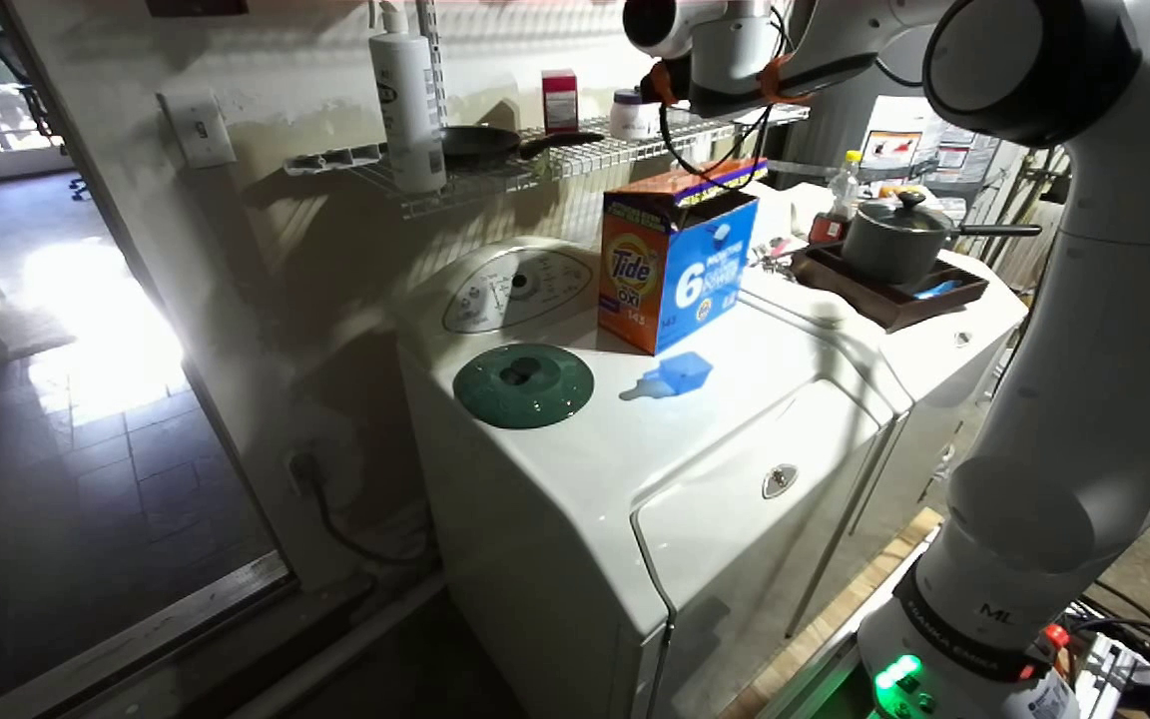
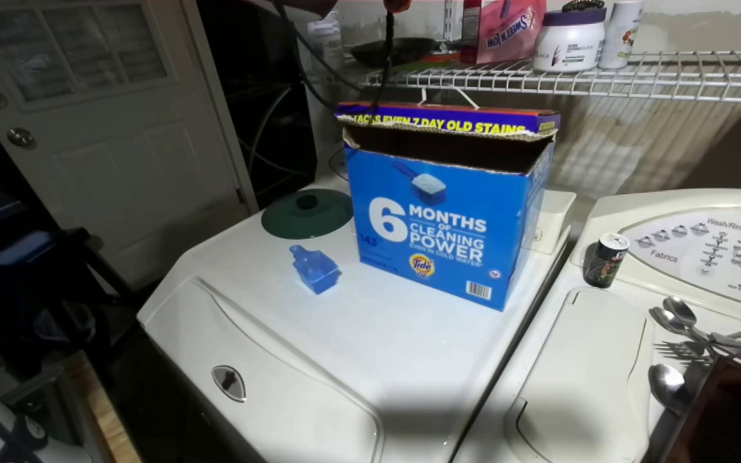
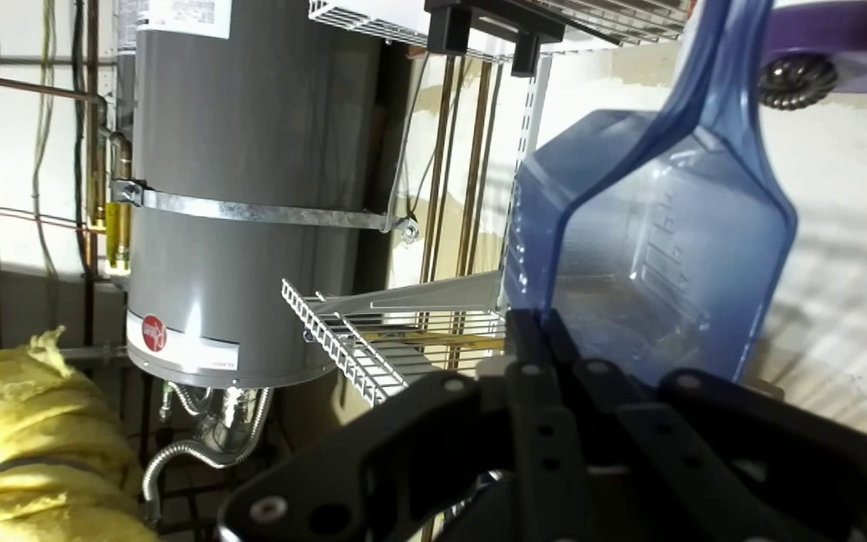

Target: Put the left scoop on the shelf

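Observation:
My gripper (image 3: 543,320) is shut on the wall of the left scoop (image 3: 667,256), a translucent pale-blue plastic scoop, in the wrist view. The scoop's handle runs up out of the picture. The wrist picture stands upside down. The shelf, a white wire rack, is at the top of the wrist view (image 3: 373,26), and the scoop is held off it beside the jar. The shelf also runs along the wall in both exterior views (image 1: 625,152) (image 2: 698,95). The gripper's fingers and the held scoop do not show in the exterior views.
A bright-blue scoop (image 1: 685,372) and a green lid (image 1: 525,386) lie on the white washer beside the Tide box (image 2: 435,218). The shelf carries a tall bottle (image 1: 405,110), a dark pan (image 1: 480,143), a red box (image 1: 560,102) and a purple-lidded jar (image 2: 568,42). Another wire rack (image 3: 351,346) also shows.

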Controlling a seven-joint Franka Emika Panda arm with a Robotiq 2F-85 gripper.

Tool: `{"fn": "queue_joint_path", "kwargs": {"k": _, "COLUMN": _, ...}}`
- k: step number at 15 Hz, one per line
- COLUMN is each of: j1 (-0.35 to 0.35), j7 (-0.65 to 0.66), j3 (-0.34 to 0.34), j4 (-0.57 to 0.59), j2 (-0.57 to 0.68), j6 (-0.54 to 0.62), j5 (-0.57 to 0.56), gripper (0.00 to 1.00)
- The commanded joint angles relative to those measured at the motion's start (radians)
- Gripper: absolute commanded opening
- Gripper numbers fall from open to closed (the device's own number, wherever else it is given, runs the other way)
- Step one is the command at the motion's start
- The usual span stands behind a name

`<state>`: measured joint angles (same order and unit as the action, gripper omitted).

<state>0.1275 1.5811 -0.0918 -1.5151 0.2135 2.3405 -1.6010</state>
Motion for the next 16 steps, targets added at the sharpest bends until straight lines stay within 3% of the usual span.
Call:
{"fn": "queue_joint_path", "kwargs": {"k": 1, "j1": -0.02, "j7": 0.039, "j3": 0.003, "j4": 0.056, "j2": 0.045, "j6": -0.009, "j5": -0.011, "gripper": 0.01}}
{"fn": "queue_joint_path", "kwargs": {"k": 16, "j1": -0.067, "j7": 0.091, "j3": 0.011, "j4": 0.277, "j2": 0.252, "j6": -0.053, "j5": 0.012, "gripper": 0.01}}
